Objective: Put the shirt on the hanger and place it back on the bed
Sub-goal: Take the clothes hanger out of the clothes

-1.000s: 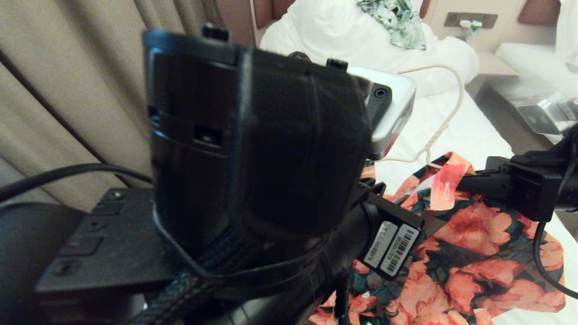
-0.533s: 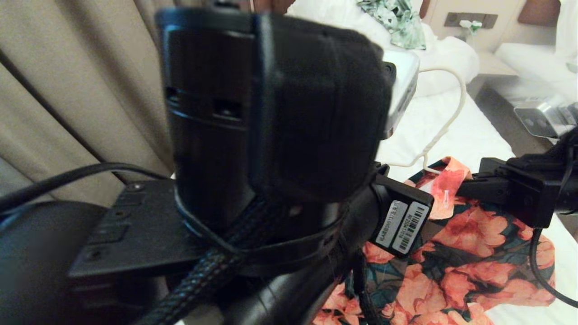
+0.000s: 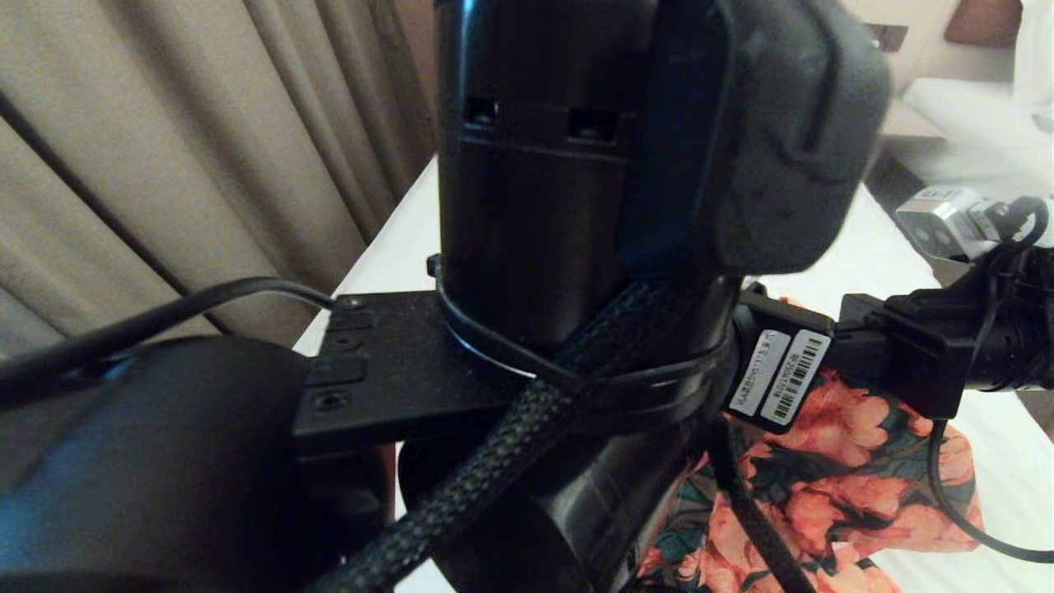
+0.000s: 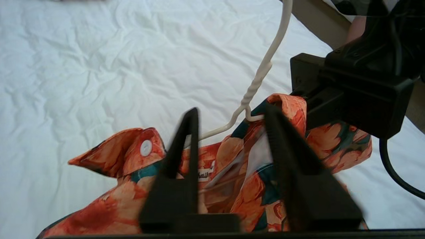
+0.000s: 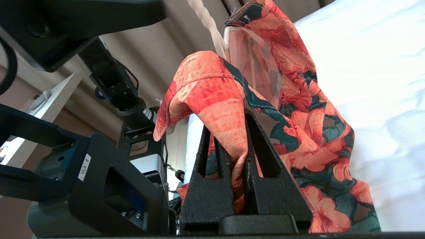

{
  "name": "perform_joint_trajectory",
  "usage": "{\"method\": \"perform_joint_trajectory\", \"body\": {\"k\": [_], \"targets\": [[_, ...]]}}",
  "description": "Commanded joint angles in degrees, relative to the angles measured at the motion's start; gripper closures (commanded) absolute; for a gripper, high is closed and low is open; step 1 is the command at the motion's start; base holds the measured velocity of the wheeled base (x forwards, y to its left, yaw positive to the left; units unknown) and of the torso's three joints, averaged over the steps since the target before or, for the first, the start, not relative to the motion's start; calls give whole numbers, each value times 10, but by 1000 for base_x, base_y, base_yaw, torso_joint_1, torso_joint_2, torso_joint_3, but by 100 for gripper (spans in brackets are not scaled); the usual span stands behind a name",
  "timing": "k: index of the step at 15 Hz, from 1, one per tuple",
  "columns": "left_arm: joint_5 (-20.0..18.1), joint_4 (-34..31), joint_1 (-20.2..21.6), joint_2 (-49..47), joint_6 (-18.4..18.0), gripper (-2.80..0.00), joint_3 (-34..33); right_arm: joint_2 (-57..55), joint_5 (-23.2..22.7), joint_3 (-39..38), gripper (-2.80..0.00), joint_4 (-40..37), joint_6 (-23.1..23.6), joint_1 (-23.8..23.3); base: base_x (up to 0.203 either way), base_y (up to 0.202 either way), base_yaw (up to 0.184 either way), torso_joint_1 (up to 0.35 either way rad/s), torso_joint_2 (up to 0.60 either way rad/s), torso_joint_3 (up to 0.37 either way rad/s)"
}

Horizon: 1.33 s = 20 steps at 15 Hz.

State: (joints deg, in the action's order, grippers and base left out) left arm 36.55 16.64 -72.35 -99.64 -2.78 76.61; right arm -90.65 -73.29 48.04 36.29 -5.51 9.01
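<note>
The shirt (image 4: pixel 239 166) lies on the white sheet of the bed (image 4: pixel 83 66), with its collar part lifted up. The hanger (image 4: pixel 255 83) is inside the neck opening: its twisted neck and hook rise out of the collar, and one thin shoulder wire goes down under the cloth.

The right gripper (image 5: pixel 237 132) holds a fold of the collar. Its fingers (image 5: pixel 212 156) are clenched on the orange cloth, which hangs over their tips. In the head view this gripper comes in from the right, over the shirt (image 3: pixel 848 486).

The left gripper (image 4: pixel 229 113) is just over the collar, beside the hanger's neck. Its fingers (image 4: pixel 186 146) are released and stand apart, with nothing between them; the label of the shirt shows in the gap. The left arm (image 3: pixel 576 206) fills most of the head view, and beige curtains (image 3: pixel 165 148) hang to the left of the bed.
</note>
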Motion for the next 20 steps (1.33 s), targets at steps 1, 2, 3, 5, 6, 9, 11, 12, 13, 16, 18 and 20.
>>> {"method": "perform_joint_trajectory", "body": {"k": [1,2,3,5,6,9,11,12,13,16,18,20], "targets": [[3,1,1,-10,1,-280,4,-3,-4,0,0,2,0,0,0,0,0,0,0,0],[3,1,0,-12,1,-280,5,-1,-4,1,0,2,0,0,0,0,0,0,0,0],[3,2,0,-18,1,-280,10,-1,-4,1,0,2,0,0,0,0,0,0,0,0],[3,3,0,-33,0,-280,32,-1,-5,1,0,2,-1,0,0,0,0,0,0,0],[3,3,0,-40,0,-280,42,-1,-5,0,0,2,-1,0,0,0,0,0,0,0],[3,3,0,-61,0,-280,63,4,-5,0,0,2,-1,0,0,0,0,0,0,0],[2,4,4,-65,1,-280,64,7,-5,0,0,2,-2,0,0,0,0,0,0,0],[2,7,6,-66,1,-280,64,8,-5,0,0,2,-2,0,0,0,0,0,0,0],[1,17,14,-71,0,-280,71,9,-5,0,0,2,-2,0,0,0,0,0,0,0],[1,25,20,-82,-2,-280,84,12,-5,0,0,2,-3,0,0,0,0,0,0,0],[0,26,20,-88,-8,-280,85,13,-5,0,0,2,-3,0,0,0,0,0,0,0],[0,31,24,-95,-10,0,100,15,-5,0,0,2,-3,0,0,0,0,0,0,0]]}}
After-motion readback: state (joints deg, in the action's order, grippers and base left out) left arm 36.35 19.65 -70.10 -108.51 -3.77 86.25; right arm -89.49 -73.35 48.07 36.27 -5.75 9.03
